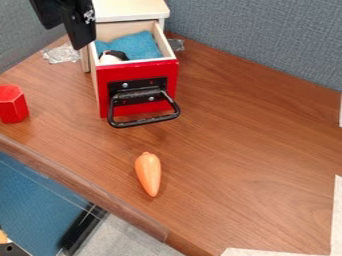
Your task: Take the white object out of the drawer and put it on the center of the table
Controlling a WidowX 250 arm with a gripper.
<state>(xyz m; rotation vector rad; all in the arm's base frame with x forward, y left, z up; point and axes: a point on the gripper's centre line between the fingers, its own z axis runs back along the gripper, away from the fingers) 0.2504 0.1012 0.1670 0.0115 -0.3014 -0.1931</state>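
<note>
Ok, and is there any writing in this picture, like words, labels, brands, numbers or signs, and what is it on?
White marks on the black robot arm: too small and blurred to read.
No writing that I can make out on the drawer, the carrot or the red block.

The white thing (108, 58), black on one side, lay inside the open red drawer (137, 71), near its front, above the brown table (247, 145).
</note>
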